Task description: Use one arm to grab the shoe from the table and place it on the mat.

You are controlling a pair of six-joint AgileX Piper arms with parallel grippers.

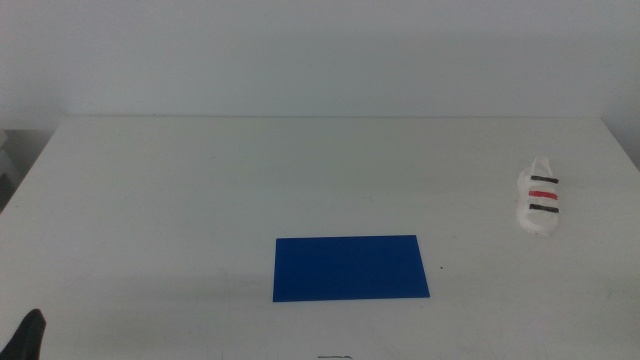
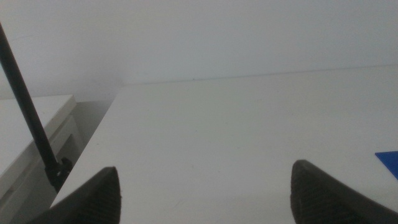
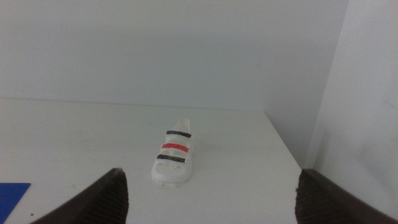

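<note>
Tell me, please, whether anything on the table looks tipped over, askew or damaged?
Nothing stands out. The shoe sits upright on its sole near the table's right edge, apart from the flat blue mat. Both grippers wait open, left and right.

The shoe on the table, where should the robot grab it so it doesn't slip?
Probably across the middle, at the red strap of the shoe, one jaw on each long side. It lies flat on its sole on the table, narrow across, so coming down from above suits. The right gripper, open and facing it, is closer; the left gripper waits far away.
</note>
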